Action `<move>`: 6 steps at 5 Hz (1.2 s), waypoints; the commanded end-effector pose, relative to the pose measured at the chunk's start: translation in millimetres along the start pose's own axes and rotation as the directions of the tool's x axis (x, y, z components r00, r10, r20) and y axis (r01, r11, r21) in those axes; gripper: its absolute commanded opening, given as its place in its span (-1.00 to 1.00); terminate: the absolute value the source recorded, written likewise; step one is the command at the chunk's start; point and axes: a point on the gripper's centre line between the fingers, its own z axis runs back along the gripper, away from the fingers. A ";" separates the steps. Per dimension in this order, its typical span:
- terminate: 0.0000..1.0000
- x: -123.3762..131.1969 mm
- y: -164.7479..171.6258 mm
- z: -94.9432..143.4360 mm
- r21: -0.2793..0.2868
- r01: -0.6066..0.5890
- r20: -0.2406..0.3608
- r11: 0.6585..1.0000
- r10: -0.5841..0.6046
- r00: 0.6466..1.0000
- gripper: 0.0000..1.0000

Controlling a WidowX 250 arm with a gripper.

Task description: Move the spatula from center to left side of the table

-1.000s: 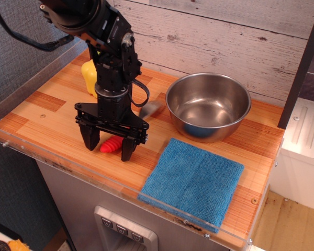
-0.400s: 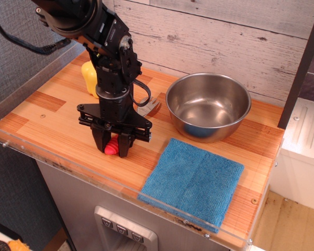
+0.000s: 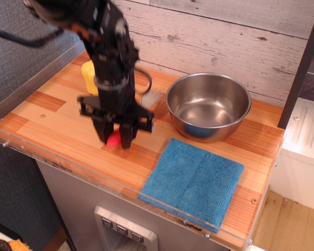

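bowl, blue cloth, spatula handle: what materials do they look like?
Bowl: metal, likely stainless steel; brushed silver with soft reflections inside.
Blue cloth: fabric, probably microfibre or terry; matte, nubby weave, fold crease down the middle.
Spatula handle: looks like red plastic or rubber; only its tip shows between the shut gripper fingers, blurred.

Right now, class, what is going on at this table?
A single robot arm's gripper is shut on the red handle of the spatula, near the middle of the wooden table; its grey head pokes out behind. The arm is blurred, so it is moving. A steel bowl, blue cloth and yellow object sit untouched.
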 end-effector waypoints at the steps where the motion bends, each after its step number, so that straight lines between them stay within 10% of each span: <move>1: -1.00 -5.1 33.9 76.0 -0.018 -0.034 0.131 0.999 0.036 0.991 -1.00; 3: -1.00 -37.9 124.2 76.7 -0.007 -0.106 0.009 0.994 0.106 0.994 -1.00; 6: -1.00 -16.7 172.0 35.2 -0.009 -0.064 -0.024 0.998 0.064 0.998 -1.00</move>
